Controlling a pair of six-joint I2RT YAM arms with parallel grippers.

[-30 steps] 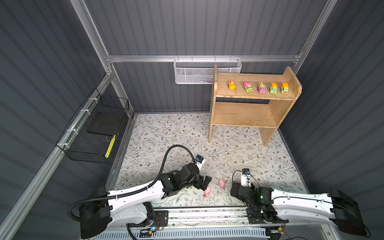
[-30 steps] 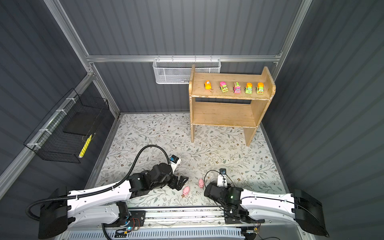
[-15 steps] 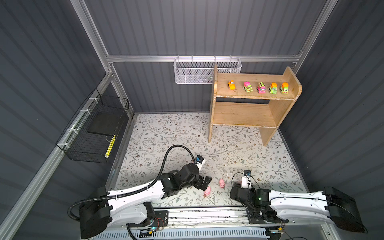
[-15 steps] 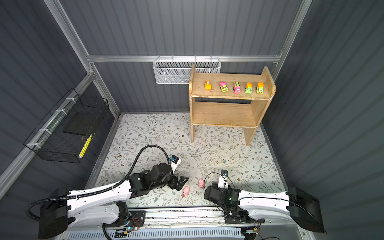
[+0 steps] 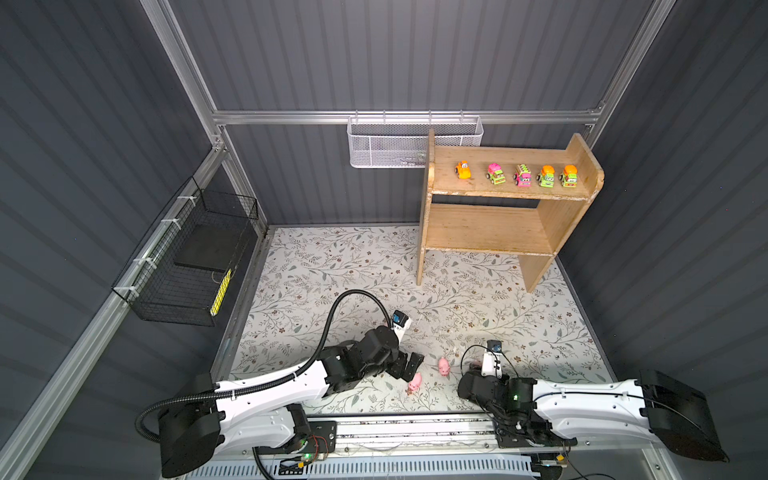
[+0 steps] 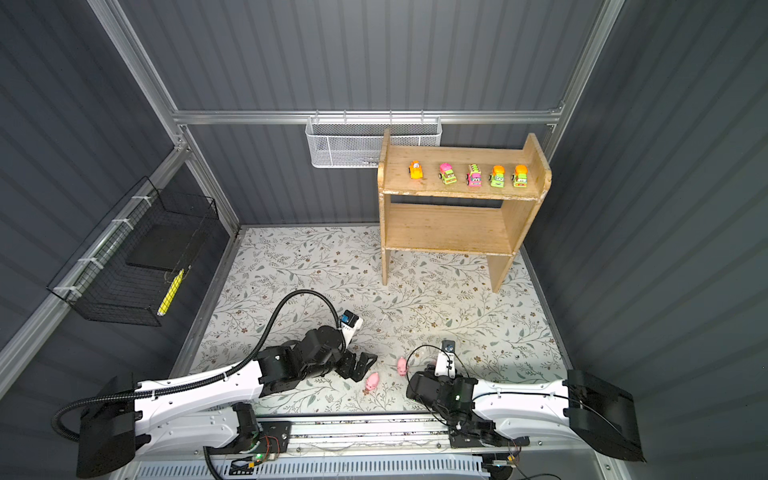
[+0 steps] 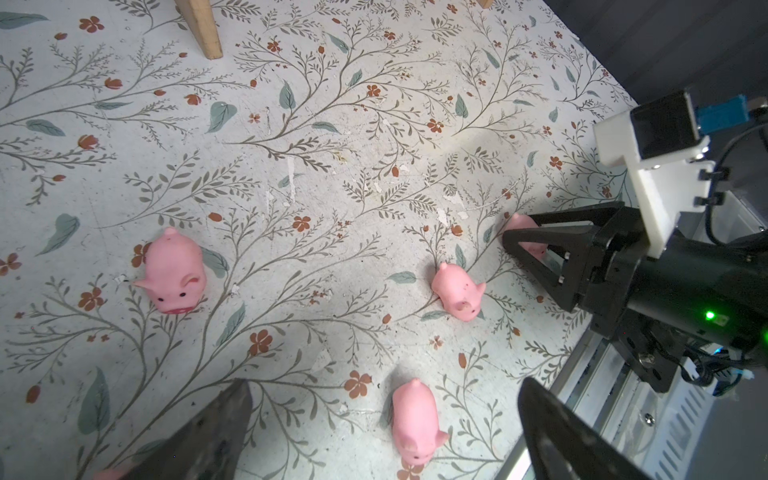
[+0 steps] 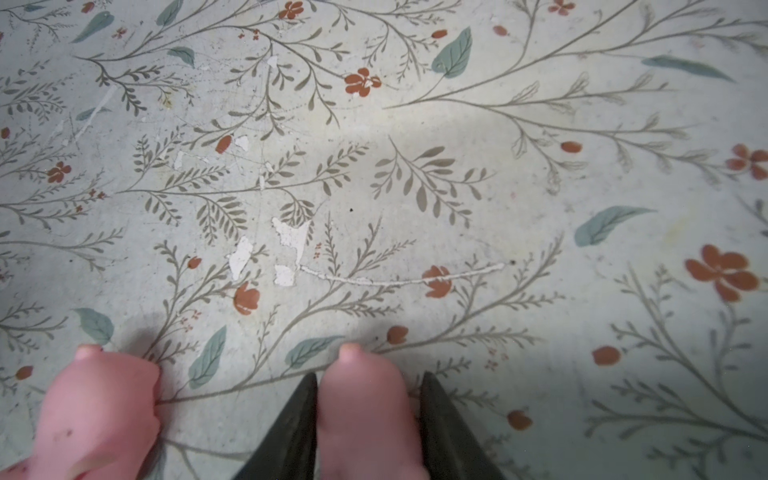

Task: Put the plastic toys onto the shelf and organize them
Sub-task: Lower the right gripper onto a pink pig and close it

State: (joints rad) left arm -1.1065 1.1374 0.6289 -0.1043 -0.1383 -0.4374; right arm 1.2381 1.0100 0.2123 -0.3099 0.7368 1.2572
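Left fingers (image 7: 216,436): spread wide, empty.
Right fingers (image 8: 291,428): closing on small pink plastic pig (image 8: 361,407), near side of floral bench (image 8: 415,187).
Light wooden shelf (image 5: 490,228), far right: five colourful toy vehicles (image 5: 522,175) on top.

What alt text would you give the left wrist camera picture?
Three pink toy pigs lie apart on a floral mat, while the right end effector closes on a fourth pig. The left end effector, open, shows in the foreground, a wooden shelf leg beyond.
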